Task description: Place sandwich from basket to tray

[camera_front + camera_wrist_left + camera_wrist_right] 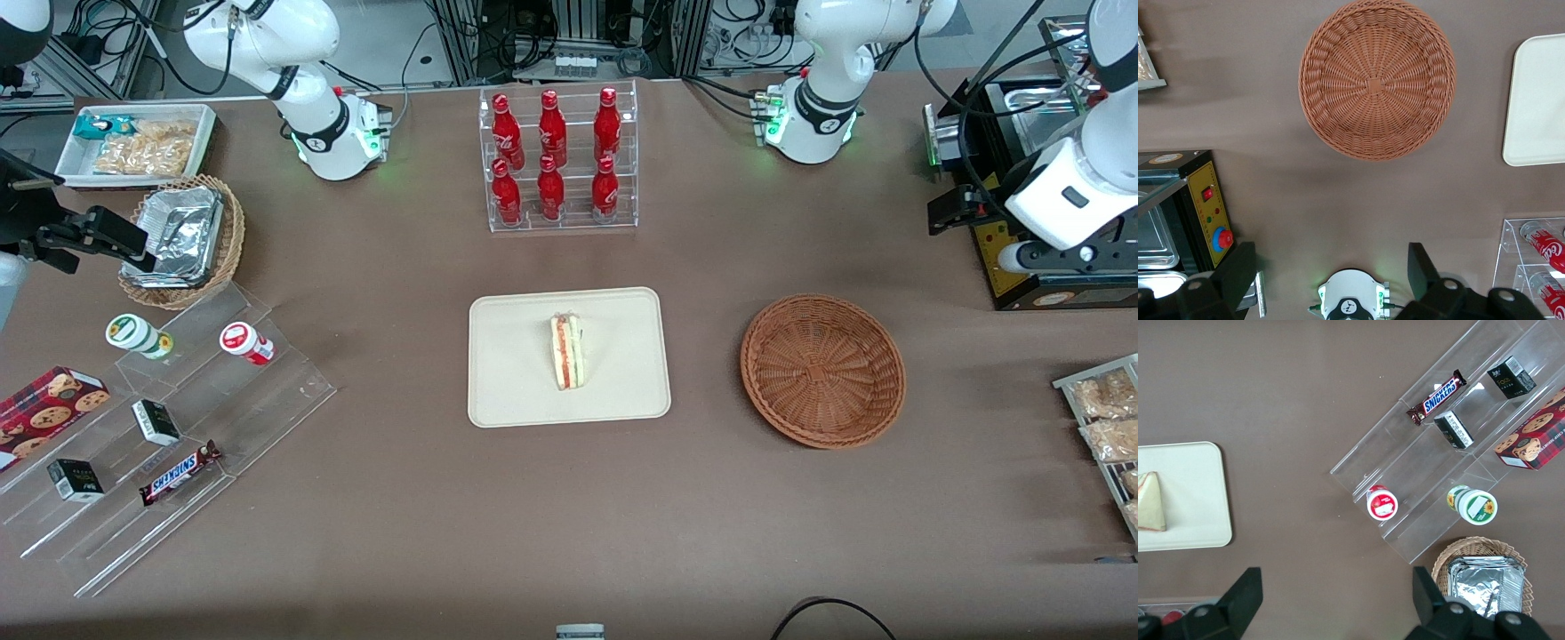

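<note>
Front view: shows the sandwich point(567, 351) lying on the tray point(516, 391), about at its middle, with the striped cut edge facing up. Puts the tray at mid-table point(400, 533), with the basket point(773, 356) beside it and well apart, toward the working arm's end. Has a clear rack of red bottles point(558, 160) standing farther from the camera than the tray. Toward the parked arm's end, shows a stepped clear shelf point(178, 427) carrying a Snickers bar point(180, 473).

Left wrist view: looks straight down on the basket point(1377, 80), bare weave showing across its floor. Shows the hand point(1330, 257) high above the table, its two dark fingers point(1238, 270) spread wide and gripping nothing. Catches two rounded corners of the tray point(1538, 100) beside the basket, and a black box with a yellow button panel point(1205, 207).

Right wrist view: catches the sandwich point(1151, 503) flat on the tray point(1185, 493), well inside the rim. Shows the Snickers bar point(1437, 398) on the stepped shelf point(1431, 473).
</note>
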`<action>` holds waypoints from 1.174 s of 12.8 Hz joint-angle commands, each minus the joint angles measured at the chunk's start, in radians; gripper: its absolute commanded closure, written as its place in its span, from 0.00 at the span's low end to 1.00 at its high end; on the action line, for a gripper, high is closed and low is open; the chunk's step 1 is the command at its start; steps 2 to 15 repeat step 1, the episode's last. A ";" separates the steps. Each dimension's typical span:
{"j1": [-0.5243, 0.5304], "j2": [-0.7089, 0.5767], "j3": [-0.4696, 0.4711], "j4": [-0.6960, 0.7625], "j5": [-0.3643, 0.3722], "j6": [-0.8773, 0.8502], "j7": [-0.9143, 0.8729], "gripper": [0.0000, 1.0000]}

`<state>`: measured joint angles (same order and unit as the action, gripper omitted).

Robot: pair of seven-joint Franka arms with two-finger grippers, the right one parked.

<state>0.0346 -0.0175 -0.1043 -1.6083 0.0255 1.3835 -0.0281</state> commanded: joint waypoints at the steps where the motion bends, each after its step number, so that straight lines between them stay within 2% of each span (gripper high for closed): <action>1: 0.008 -0.032 0.001 -0.030 0.013 0.041 0.011 0.00; 15: 0.008 -0.032 0.001 -0.030 0.013 0.041 0.011 0.00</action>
